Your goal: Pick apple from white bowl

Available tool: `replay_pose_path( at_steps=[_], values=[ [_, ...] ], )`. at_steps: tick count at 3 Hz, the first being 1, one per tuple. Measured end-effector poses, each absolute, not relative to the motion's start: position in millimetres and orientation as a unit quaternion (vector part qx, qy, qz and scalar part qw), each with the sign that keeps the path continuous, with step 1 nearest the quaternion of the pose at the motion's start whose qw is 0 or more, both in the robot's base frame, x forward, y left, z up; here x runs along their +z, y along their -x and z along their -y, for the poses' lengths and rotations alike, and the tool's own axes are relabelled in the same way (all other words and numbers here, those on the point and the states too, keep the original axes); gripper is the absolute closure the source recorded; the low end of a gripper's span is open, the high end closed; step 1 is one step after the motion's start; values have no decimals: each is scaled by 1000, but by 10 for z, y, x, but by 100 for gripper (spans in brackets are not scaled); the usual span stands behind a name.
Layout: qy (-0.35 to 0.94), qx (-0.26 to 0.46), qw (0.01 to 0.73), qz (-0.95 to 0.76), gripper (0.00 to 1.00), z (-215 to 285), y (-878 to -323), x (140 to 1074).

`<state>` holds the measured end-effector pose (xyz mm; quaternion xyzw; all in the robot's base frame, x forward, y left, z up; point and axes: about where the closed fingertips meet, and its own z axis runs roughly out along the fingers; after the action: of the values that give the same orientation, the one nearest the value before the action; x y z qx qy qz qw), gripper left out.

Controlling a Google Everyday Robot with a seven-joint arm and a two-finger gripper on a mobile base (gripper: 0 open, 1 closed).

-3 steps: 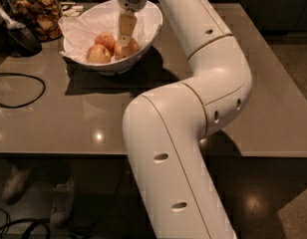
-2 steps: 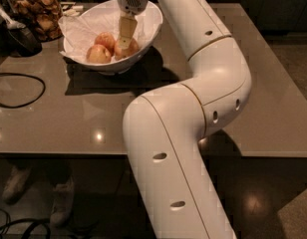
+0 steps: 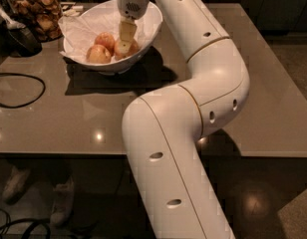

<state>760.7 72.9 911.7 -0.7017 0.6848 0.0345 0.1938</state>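
Because the apple (image 3: 134, 48) sits low on crumpled paper inside the white bowl (image 3: 152, 19) on the bench (image 3: 69, 118), the pincer (image 3: 123, 45) plunges steeply onto it, though whether it grips I cannot tell.

The gripper (image 3: 124, 44), down in the white bowl (image 3: 152, 30), seemingly half-hides the apple (image 3: 134, 47).

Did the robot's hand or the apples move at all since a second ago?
Yes, the hand moved slightly lower. The gripper stays down inside the white bowl, right among the apples, and none has been lifted. The bowl, apples, snack jar and cable sit where they were.
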Motion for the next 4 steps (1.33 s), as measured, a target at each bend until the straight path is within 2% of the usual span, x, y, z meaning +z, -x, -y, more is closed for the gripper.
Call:
replay_pose_path(
  at_steps=[4],
  values=[
    [700,44,170,-692,35,-742,-7606,8900]
  ],
)
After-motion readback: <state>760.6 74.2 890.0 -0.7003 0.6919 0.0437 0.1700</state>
